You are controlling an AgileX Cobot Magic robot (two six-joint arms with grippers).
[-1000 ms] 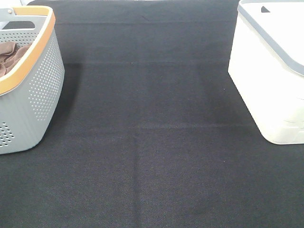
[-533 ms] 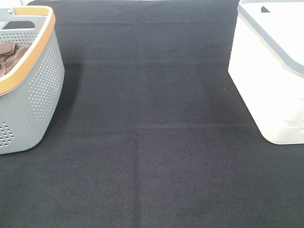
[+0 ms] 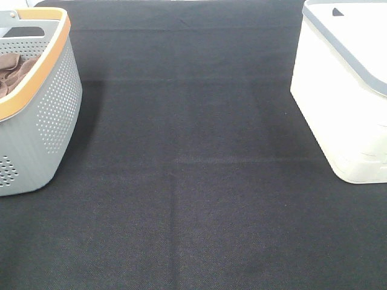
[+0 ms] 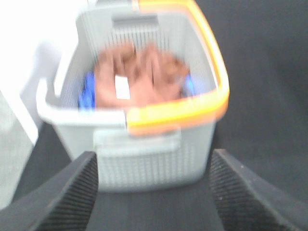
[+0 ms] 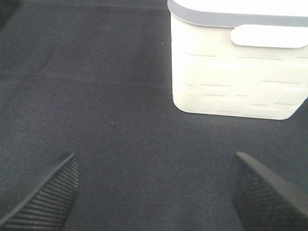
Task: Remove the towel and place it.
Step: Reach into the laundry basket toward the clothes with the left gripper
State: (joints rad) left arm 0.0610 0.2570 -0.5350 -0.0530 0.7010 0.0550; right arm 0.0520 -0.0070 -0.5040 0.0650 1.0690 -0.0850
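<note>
The towel (image 4: pixel 139 79) is a reddish-brown cloth with a small white tag, lying on top in the grey basket (image 4: pixel 144 163) with the orange rim. The left wrist view is blurred, so I cannot separate its edges from other brown cloth beside it. In the exterior high view a bit of brown cloth (image 3: pixel 11 69) shows inside the basket (image 3: pixel 51 115) at the far left. My left gripper (image 4: pixel 154 159) is open and empty, short of the basket's near wall. The right gripper (image 5: pixel 155 163) is open and empty over the black mat. Neither arm shows in the exterior high view.
Something blue (image 4: pixel 86 94) lies under the brown cloth in the basket. A white bin (image 3: pixel 347 90) with a grey rim stands at the right, also seen as the white bin (image 5: pixel 236 67) ahead of the right gripper. A black mat (image 3: pixel 193 181) covers the table between them.
</note>
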